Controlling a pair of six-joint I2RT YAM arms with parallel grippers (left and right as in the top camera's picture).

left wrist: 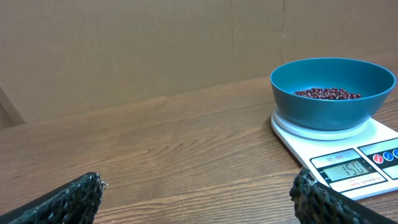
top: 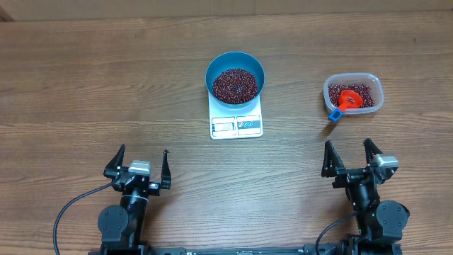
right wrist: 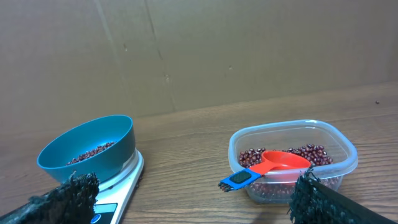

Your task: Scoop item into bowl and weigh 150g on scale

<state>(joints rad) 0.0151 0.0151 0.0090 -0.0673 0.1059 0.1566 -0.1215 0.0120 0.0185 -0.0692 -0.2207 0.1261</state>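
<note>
Both left fingers and right fingers stand spread, empty, while the round blue bowl of tiny maroon beans sits on the flat white rectangular scale.

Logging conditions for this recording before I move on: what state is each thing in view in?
bowl: upright on the scale, holding beans.
beans: some in the bowl, the rest in the tub.
scale: on, display appears to read 150.
tub: open, holding beans and the scoop.
scoop: lying in the tub, blue handle over the rim.
left gripper: open, empty.
right gripper: open, empty.
</note>
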